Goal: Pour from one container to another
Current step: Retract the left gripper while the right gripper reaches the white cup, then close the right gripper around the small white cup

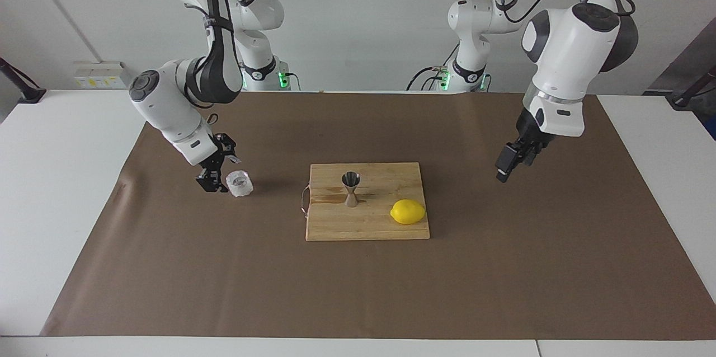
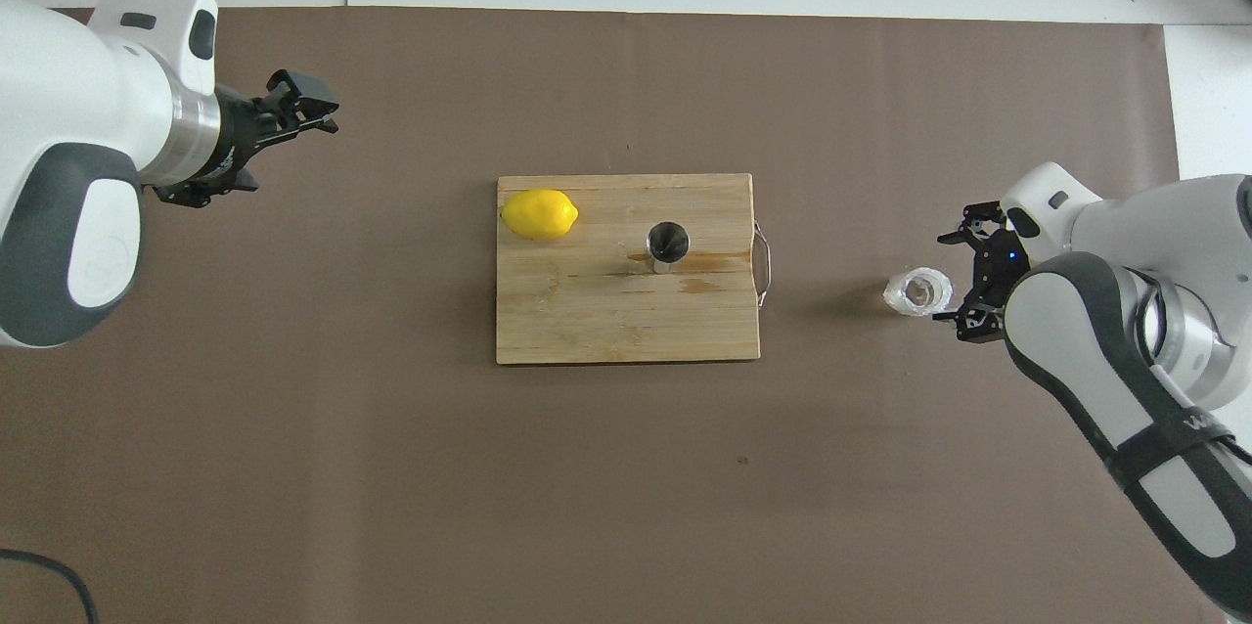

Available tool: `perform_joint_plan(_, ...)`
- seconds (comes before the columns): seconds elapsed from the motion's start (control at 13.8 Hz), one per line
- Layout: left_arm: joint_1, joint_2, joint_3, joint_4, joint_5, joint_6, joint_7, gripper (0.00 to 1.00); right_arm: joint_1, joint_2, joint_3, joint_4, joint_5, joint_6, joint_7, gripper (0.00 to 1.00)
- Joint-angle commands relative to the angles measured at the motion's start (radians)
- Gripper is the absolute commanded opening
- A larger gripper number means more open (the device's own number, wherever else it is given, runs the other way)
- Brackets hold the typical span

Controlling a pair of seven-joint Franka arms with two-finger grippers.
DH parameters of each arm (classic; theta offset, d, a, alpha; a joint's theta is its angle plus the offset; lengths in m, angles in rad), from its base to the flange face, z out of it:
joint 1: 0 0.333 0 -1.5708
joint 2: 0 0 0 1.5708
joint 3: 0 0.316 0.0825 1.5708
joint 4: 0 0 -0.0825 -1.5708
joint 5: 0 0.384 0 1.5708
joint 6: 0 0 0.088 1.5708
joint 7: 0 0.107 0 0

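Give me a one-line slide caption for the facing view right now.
Right gripper open beside the glass tumbler; steel jigger and lemon on the cutting board; left gripper over bare paper.

Upright tumbler (image 1: 239, 184), steel jigger (image 1: 351, 189)

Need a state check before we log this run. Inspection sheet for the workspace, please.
Surface: brown paper mat over a white table; stains on the cutting board.
Job's things: glass tumbler upright on the mat, toward the right arm's end; steel jigger upright on the board.
Clutter: lemon on the board, beside the jigger, toward the left arm's end.
Tools: right tool open, low beside the tumbler, not gripping it; left tool open, empty, up over bare mat.
Cables: black cables run along both arms.
Surroundings: white wall; socket box on it; green lights at the arm bases.
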Motion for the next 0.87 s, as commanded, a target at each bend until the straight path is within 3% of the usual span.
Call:
perform_joint_plan(0.0,0.04,-0.028,-0.007,-0.004,0.021,-0.064,0.31,1.0,-0.028,0.011,0.009,-0.032,0.064,0.011,-0.113,1.0)
perform_joint_plan(0.22,0.04,-0.032,0.001,0.002,0.118,-0.117,0.526,1.0,-0.028,0.014,0.009,-0.061,0.127,0.033,-0.209,1.0)
perform_joint_plan(0.51,0.058,-0.075,0.002,-0.016,0.084,-0.252,0.531,1.0,-0.036,0.068,0.009,-0.06,0.202,0.046,-0.31,1.0)
perform_joint_plan(0.8,0.04,-0.086,-0.013,-0.025,0.074,-0.251,0.526,1.0,-0.066,0.1,0.009,-0.058,0.268,0.051,-0.403,1.0)
